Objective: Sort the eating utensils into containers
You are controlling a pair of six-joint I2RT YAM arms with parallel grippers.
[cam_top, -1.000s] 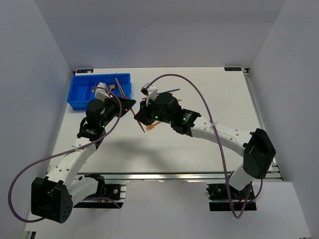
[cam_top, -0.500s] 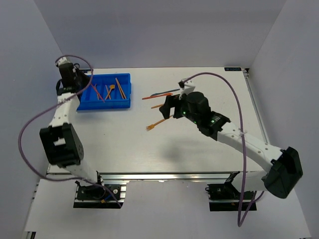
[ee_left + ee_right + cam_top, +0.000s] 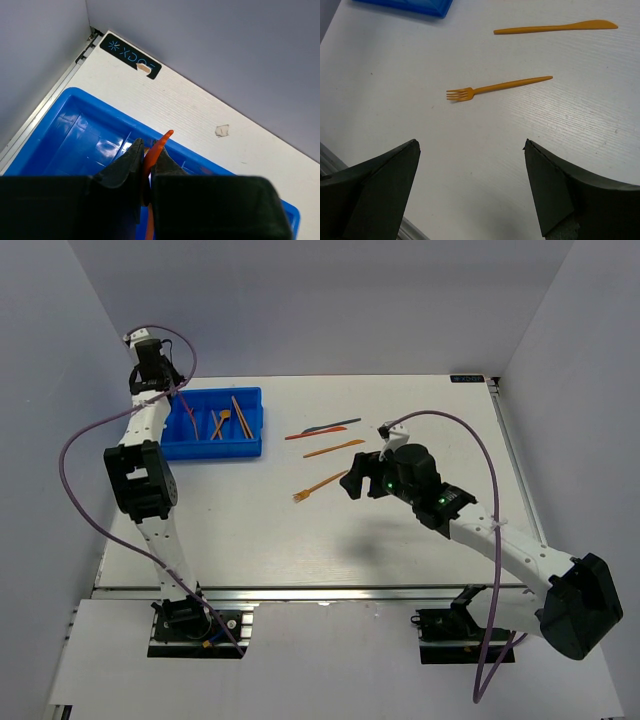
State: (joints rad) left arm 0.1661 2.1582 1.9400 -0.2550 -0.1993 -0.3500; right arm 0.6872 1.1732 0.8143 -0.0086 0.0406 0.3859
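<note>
The blue tray (image 3: 160, 445) with its divided containers (image 3: 75, 125) lies at the table's back left. It holds a red stick (image 3: 189, 422), an orange spoon (image 3: 221, 422) and an orange stick (image 3: 241, 417). My left gripper (image 3: 166, 390) hangs over the tray's back left corner, and in the wrist view the left gripper (image 3: 148, 150) is shut on an orange-red utensil (image 3: 165, 137). On the table lie a dark blue utensil (image 3: 342, 423), a red one (image 3: 302, 435), an orange knife (image 3: 334, 448) and an orange fork (image 3: 320, 485). My right gripper (image 3: 353, 483) is open and empty, just right of that fork (image 3: 495, 87).
The side walls of the enclosure stand close to the tray on the left. A metal rail runs along the table's near edge (image 3: 330, 592). The orange knife (image 3: 555, 27) and a corner of the tray (image 3: 410, 5) show beyond the right gripper (image 3: 470, 143).
My left arm has swung from mid-table out to the tray's back left corner. My right arm has drawn back to the right and its jaws have opened wide.
</note>
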